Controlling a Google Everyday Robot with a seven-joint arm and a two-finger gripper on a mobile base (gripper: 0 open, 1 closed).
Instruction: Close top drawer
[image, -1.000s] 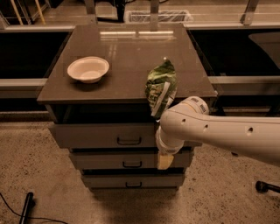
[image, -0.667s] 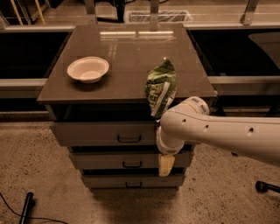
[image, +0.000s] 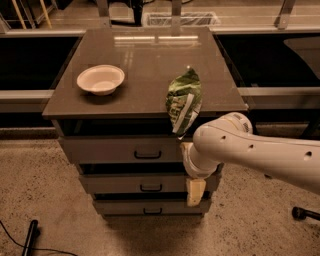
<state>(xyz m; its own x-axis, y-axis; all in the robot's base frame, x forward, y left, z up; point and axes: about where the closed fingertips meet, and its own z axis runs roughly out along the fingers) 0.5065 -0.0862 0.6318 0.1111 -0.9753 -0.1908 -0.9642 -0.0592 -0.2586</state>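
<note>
On cabinet (image: 150, 60): bowl (image: 100, 79), green bag (image: 183, 100); claw (image: 193, 184) before top drawer (image: 115, 149)

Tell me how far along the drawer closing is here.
Done: the top drawer pushed partway in. The top drawer juts out under the tabletop, with a dark gap showing behind its front. In hand: the gripper hangs by the right end of the drawer fronts, pointing down, below the top drawer's front; contact cannot be told. Left: pushing the front in flush.

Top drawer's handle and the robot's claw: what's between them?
Nothing but bare drawer fronts, in the camera view. The gripper hangs before the lower drawers, down-right of the top drawer handle.
</note>
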